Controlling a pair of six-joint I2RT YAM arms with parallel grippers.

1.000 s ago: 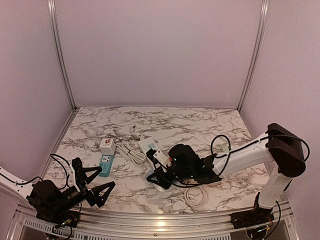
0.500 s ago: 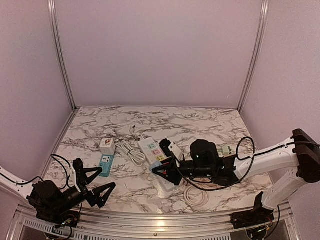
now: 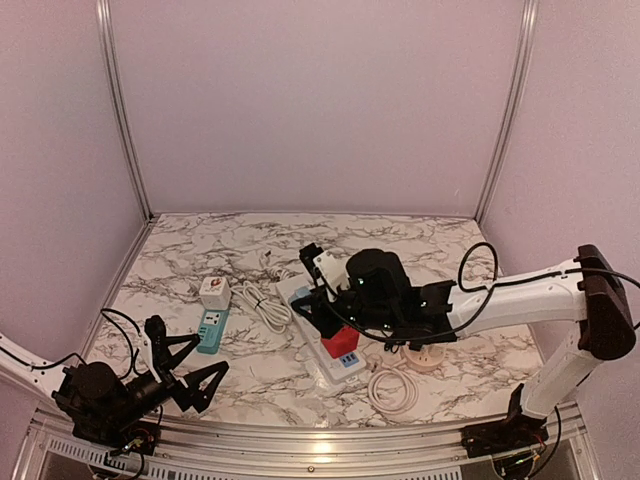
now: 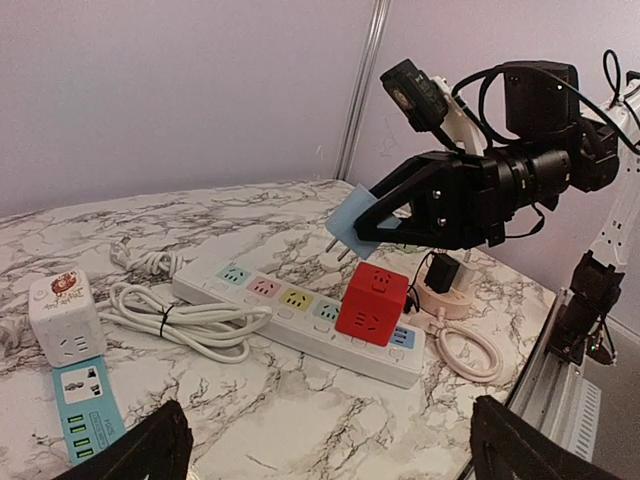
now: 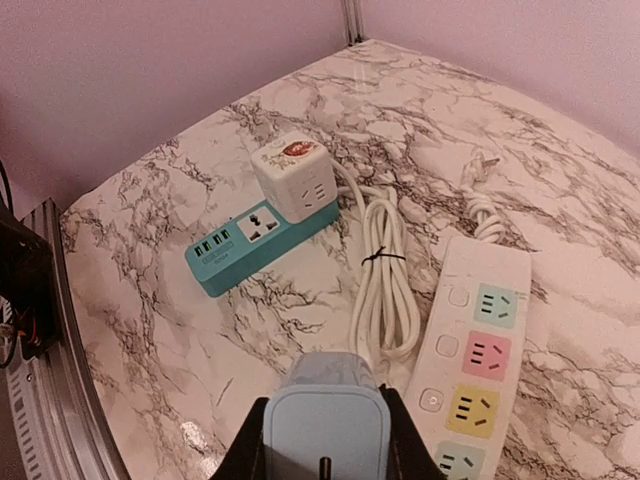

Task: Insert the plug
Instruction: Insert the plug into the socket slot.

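Nearest the table's edge, the left gripper [image 3: 205, 358] points sideways with its fingers spread wide and nothing between them, well apart from the work. Off to the right lies a loose loop of white cord [image 3: 392, 392]. Past that, a red cube adapter [image 4: 372, 300] sits plugged into the near end of the white power strip [image 4: 290, 310], whose row of coloured sockets beyond the cube looks free. Above the strip, clear of it, the right gripper [image 5: 325, 435] has its fingers clamped on either side of the pale blue plug [image 4: 352, 220], pins facing down but the body tilted. To my eye the job is now alignment: level the plug so the pins point squarely down, centre it over one free socket away from the cube, then press straight in without twisting, since the strip lies loose and could skid. Further left sit a bundled cable [image 5: 385, 290], a teal strip [image 5: 255, 240] and a white cube [image 5: 292, 170]
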